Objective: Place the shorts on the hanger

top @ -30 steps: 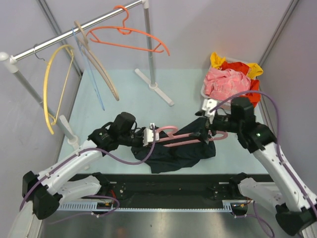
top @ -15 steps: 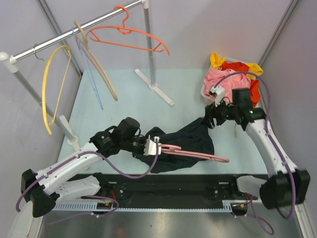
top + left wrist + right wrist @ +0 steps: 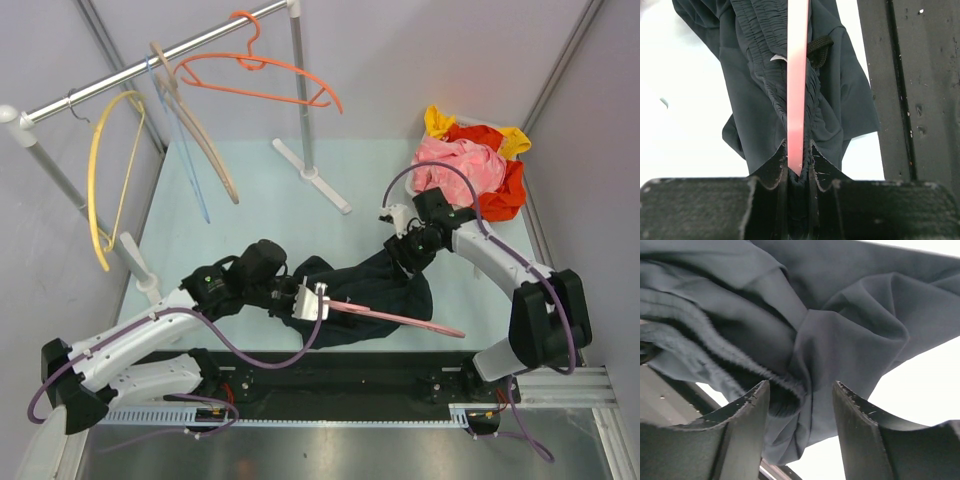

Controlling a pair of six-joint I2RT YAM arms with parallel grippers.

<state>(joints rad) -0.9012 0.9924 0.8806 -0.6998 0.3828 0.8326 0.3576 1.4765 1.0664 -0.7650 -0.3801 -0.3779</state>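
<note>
Shorts (image 3: 375, 285) bunched on table (image 3: 260, 200) between the arms. Far left of them: yellow hanger (image 3: 100, 180) on rack (image 3: 150, 65), orange hanger (image 3: 265, 78) behind. Left gripper (image 3: 322, 300) at their left edge, clamped on pink hanger (image 3: 400, 318), bar lying across them. Right gripper (image 3: 408, 252) at their upper right, jaws apart around a fold. Garment pile (image 3: 465, 170) behind-right. Only left wrist view shows the gathered waistband and drawcord (image 3: 819, 46) beside the bar.
</note>
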